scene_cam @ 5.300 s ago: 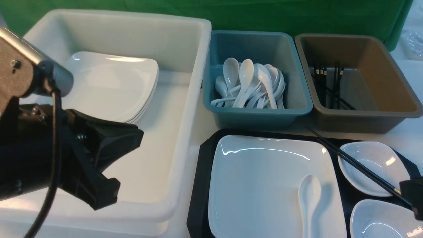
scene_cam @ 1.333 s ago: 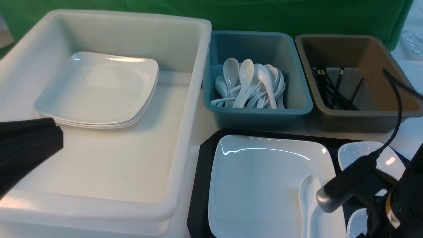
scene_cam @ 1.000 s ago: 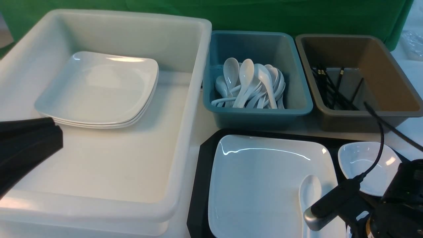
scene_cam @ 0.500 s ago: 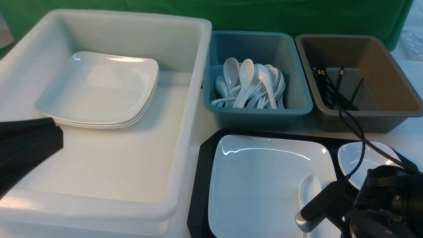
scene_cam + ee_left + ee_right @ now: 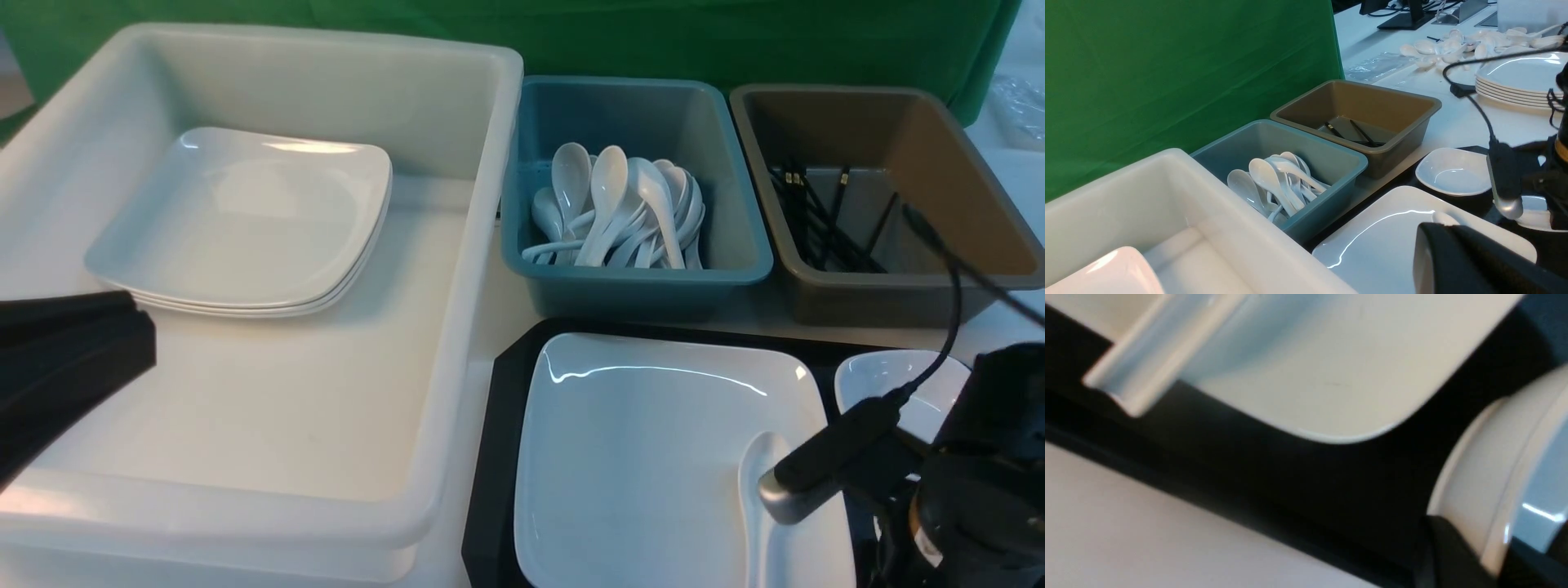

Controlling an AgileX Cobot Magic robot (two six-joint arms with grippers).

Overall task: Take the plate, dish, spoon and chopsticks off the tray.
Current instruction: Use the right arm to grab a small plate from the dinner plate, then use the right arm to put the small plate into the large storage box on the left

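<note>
The large white plate [image 5: 645,457] lies on the black tray [image 5: 498,457], with the white spoon [image 5: 763,465] resting on its near right part. Two small white dishes sit on the tray's right side. The far dish [image 5: 890,380] is free. My right arm [image 5: 971,490] hides the near one. In the right wrist view my right gripper [image 5: 1494,555] is shut on the near dish's rim [image 5: 1486,465], one finger outside and one inside. My left gripper [image 5: 147,343] looks shut and empty over the white tub. Black chopsticks [image 5: 824,229] lie in the brown tub; none lie on the tray.
A big white tub [image 5: 457,327] at the left holds stacked plates [image 5: 245,220]. A teal tub [image 5: 637,278] holds several spoons. A brown tub [image 5: 963,204] stands at the back right. More plates [image 5: 1523,77] and spoons lie on the table beyond.
The chopsticks have gone from the tray to the brown tub. My left arm has drawn back to the left. My right arm came down onto the near dish, then rose a little.
</note>
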